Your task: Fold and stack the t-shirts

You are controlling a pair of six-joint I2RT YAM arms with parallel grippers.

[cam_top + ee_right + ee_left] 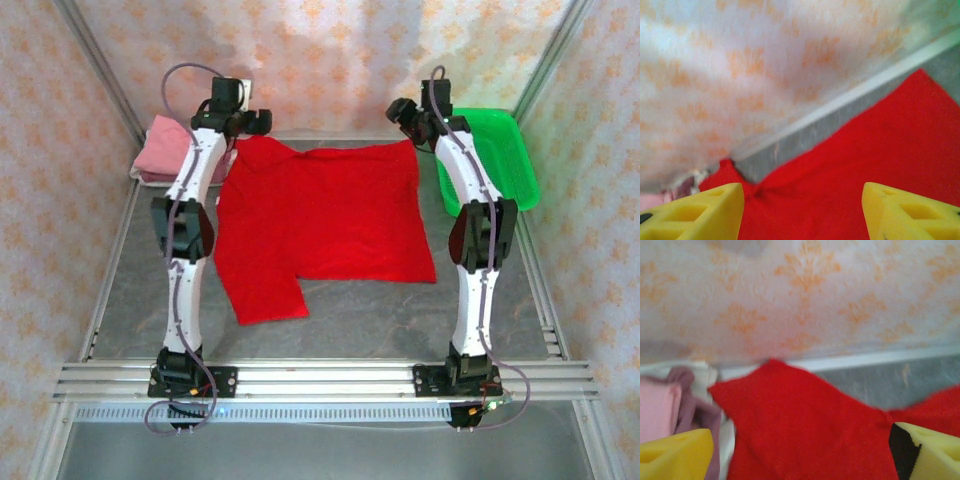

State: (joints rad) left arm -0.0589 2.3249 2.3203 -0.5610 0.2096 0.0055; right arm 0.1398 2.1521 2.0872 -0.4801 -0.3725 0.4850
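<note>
While the top external view takes in the whole tabletop (pixel 370 320), I start there. The red t-shirt (pixel 320 215) lies spread flat in the middle of the frame between the two arms, with one sleeve reaching toward the lower left. The folded t-shirts (pixel 165 150) sit in a pink pile at the upper left, just beside the red one's far corner. A green basket (pixel 505 150) stands at the upper right. The left fingers (pixel 258 122) hang over the shirt's upper left corner and the right fingers (pixel 403 110) over its upper right corner. From up here I cannot judge how wide either pair stands.

In the left wrist view, the left fingers (pixel 675 455) show as yellow blocks in the two lower corners, spread well apart and clamping nothing. The red t-shirt (pixel 805 425) fills the space between them, with one corner pointing up at mid-frame. The folded t-shirts (pixel 670 410), pink and mauve, sit at the left edge. Grey tabletop (pixel 890 380) shows at the right under a patterned wall (pixel 805 305).

In the right wrist view, the right fingers (pixel 910 210) are likewise parted and empty, one in each lower corner. The red t-shirt (pixel 865 150) lies across the lower right of the frame.
</note>
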